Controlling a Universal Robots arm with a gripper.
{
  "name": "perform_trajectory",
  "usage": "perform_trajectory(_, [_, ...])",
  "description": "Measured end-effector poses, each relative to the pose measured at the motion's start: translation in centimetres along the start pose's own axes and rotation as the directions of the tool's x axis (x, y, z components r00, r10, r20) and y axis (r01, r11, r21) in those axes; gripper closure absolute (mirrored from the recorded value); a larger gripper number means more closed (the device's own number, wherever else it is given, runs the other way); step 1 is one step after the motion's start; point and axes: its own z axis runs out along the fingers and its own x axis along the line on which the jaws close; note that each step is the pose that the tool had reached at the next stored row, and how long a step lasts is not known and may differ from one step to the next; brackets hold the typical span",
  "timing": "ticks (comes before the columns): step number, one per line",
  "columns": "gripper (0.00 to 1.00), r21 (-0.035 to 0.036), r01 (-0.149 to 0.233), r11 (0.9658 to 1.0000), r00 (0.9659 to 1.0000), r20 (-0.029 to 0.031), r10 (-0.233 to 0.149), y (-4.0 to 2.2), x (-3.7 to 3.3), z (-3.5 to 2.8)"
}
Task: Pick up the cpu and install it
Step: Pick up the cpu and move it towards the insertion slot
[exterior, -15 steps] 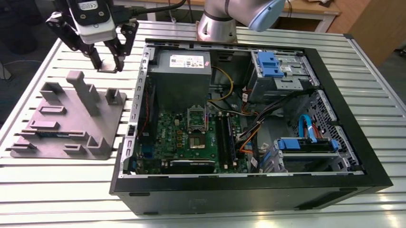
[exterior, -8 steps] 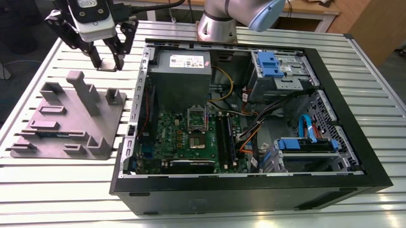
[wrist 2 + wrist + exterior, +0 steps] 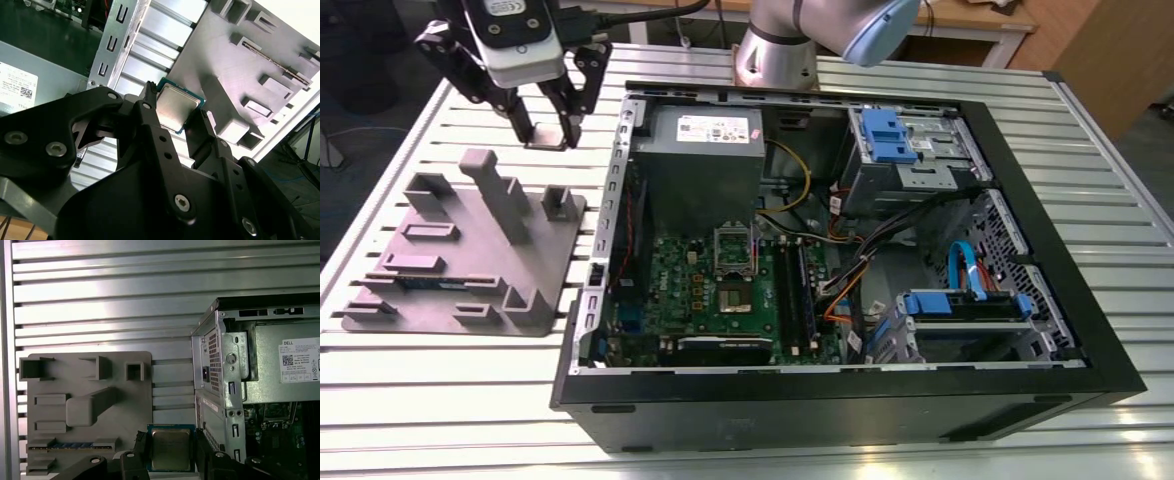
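The cpu (image 3: 171,449), a small square chip with a silver-grey metal top and a thin green edge, sits clamped between the black fingers of my gripper (image 3: 171,452). In the second wrist view the cpu (image 3: 177,107) is pinched at two opposite edges, held in the air over the slatted table next to the grey plastic tray (image 3: 235,65). In the exterior view my gripper (image 3: 548,135) hangs above the table at the back, between the tray (image 3: 467,260) and the open computer case (image 3: 854,400). The motherboard's socket (image 3: 736,250) lies inside the case.
The case's metal side wall (image 3: 220,385) stands close beside the gripper. A big grey box with a white label (image 3: 700,140) fills the case's rear corner. A long narrow stick (image 3: 70,445) lies in a tray slot. Tall tray posts (image 3: 494,190) rise up.
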Motion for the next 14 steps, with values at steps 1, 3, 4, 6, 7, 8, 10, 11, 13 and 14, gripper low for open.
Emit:
perform_trajectory(1, [0.53, -0.0002, 0.000, 1.0000, 1.0000, 0.0002, 0.000, 0.00, -0.07, 0.01])
perform_trajectory(3, [0.53, -0.0001, 0.000, 1.0000, 1.0000, 0.0002, 0.000, 0.02, -0.25, 0.01])
perform_trajectory(4, [0.53, -0.0002, 0.000, 1.0000, 1.0000, 0.0002, 0.000, 0.03, -0.35, 0.01])
perform_trajectory(6, [0.53, -0.0002, 0.000, 1.0000, 1.0000, 0.0002, 0.000, 0.04, -0.52, 0.01])
perform_trajectory(7, [0.53, -0.0002, 0.000, 1.0000, 1.0000, 0.0002, 0.000, 0.05, -0.59, 0.01])
perform_trajectory(8, [0.53, -0.0002, 0.000, 1.0000, 1.0000, 0.0002, 0.000, 0.05, -0.65, 0.01])
perform_trajectory(10, [0.53, -0.0001, 0.000, 1.0000, 1.0000, 0.0001, 0.000, 0.06, -0.75, 0.01])
perform_trajectory(11, [0.53, -0.0001, 0.000, 1.0000, 1.0000, 0.0002, 0.000, 0.06, -0.79, 0.00])
perform_trajectory(13, [0.53, -0.0002, 0.000, 1.0000, 1.0000, 0.0002, 0.000, 0.06, -0.85, 0.01])
perform_trajectory(14, [0.53, -0.0002, 0.000, 1.0000, 1.0000, 0.0002, 0.000, 0.07, -0.87, 0.01])
